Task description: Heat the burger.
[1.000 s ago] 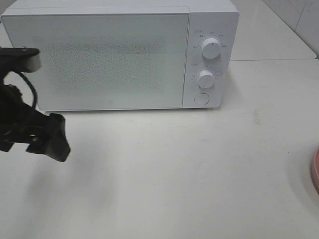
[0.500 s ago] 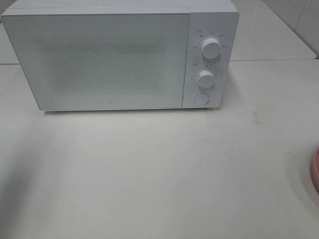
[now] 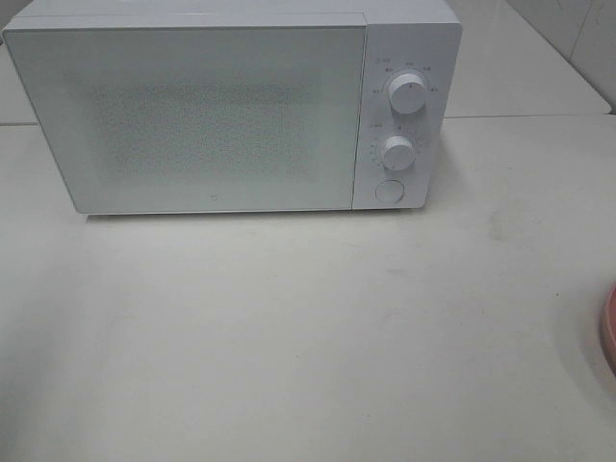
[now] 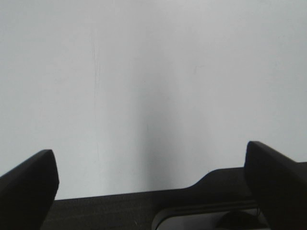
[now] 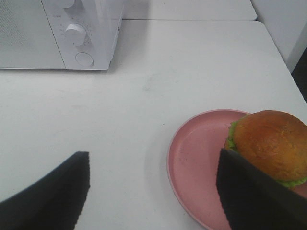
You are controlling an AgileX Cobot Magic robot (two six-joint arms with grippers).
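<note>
The burger [image 5: 271, 143], with its golden-brown bun and green lettuce, sits on a pink plate [image 5: 192, 163] in the right wrist view. My right gripper [image 5: 152, 158] hovers open over the table and the plate's near rim, holding nothing. One of its fingers [image 5: 249, 196] overlaps the burger's lower edge in the picture. My left gripper [image 4: 148, 153] is wide open above bare white table. The white microwave [image 3: 221, 106] stands at the back with its door closed. Neither arm shows in the exterior high view.
Only a sliver of the pink plate [image 3: 608, 332] shows at the right edge of the exterior high view. The microwave has two knobs [image 3: 408, 93] and a round button [image 3: 389, 191] on its right panel. The white table [image 3: 289, 337] spreads in front of it.
The left arm, seen a second ago at the left edge of the exterior high view, has drawn out of that view. The microwave and plate have not moved.
</note>
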